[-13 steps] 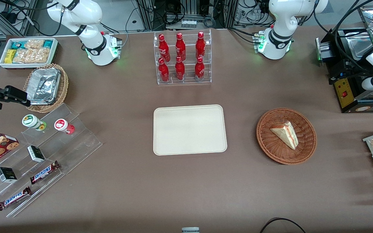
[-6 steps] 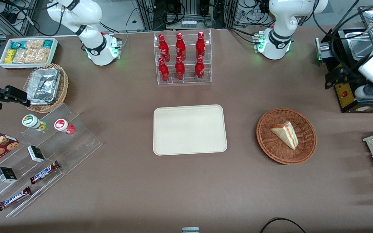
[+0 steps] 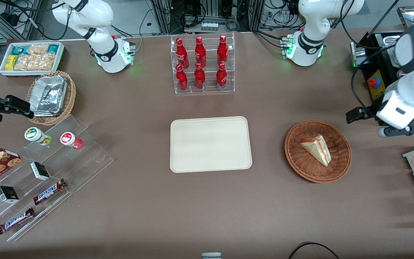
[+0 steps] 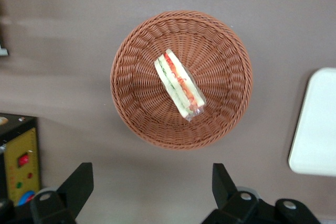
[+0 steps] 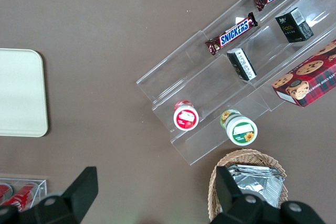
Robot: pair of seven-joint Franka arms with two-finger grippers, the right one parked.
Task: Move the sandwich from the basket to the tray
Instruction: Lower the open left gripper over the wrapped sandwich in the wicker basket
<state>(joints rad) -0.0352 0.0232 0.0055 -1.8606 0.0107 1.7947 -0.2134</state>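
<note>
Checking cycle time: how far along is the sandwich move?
Nothing is placed yet: the sandwich lies in the basket and the tray holds nothing. In hand: the gripper hangs open high over the table beside the basket, toward the working arm's end. Left: descend, grasp, carry it to the tray, release.

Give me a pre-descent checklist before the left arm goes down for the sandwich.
1. Sandwich in the basket, lying near its middle: ok.
2. Gripper open wide, nothing between its fingers: ok.
3. Gripper over the sandwich: not ok; in the front view it hangs above the table beside the basket, toward the working arm's end.
4. Nothing else in the basket to snag: ok.
5. Tray bare, ready to receive: ok.
6. Fingers lined up across the sandwich's narrow width: cannot tell.
</note>
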